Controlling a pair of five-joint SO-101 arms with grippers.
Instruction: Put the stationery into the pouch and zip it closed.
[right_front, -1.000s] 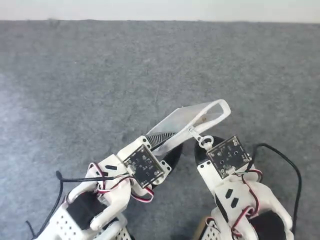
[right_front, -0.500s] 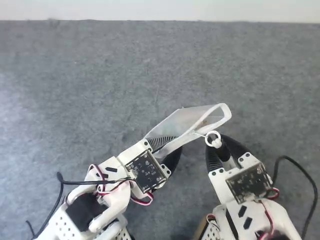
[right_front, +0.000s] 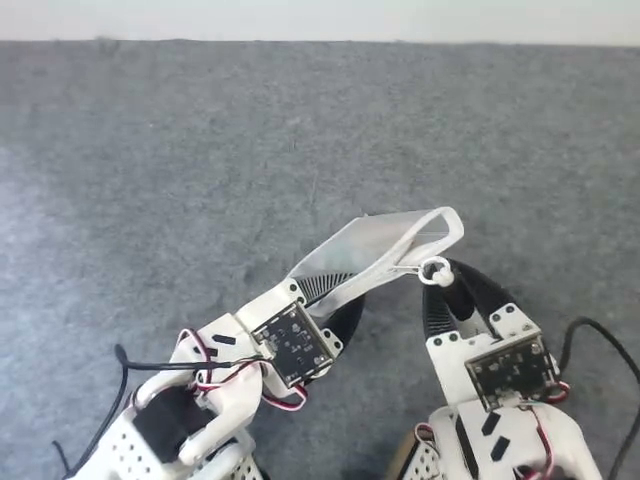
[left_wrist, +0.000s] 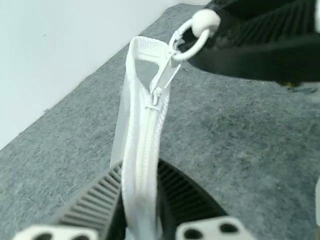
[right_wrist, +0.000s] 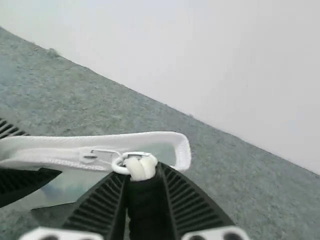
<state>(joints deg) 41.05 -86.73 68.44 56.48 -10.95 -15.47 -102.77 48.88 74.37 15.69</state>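
The right gripper (right_front: 440, 279) drew the zipper ring (right_front: 434, 270) along the pouch (right_front: 375, 240) towards its far end, its wrist swinging back and away.

The pouch (right_front: 385, 238) is frosted, see-through white with a white zip tape, and its ring pull (right_front: 434, 270) is white as well. The left arm (right_front: 235, 395) and the right arm (right_front: 530, 440) have white shells, black circuit boards (right_front: 290, 335) and red, white and black wires (right_front: 225, 372). Their fingers (left_wrist: 95, 200) are black with fine ribbing. The desk (right_front: 150, 150) is speckled grey felt, and the far wall (right_front: 300, 18) is plain white.
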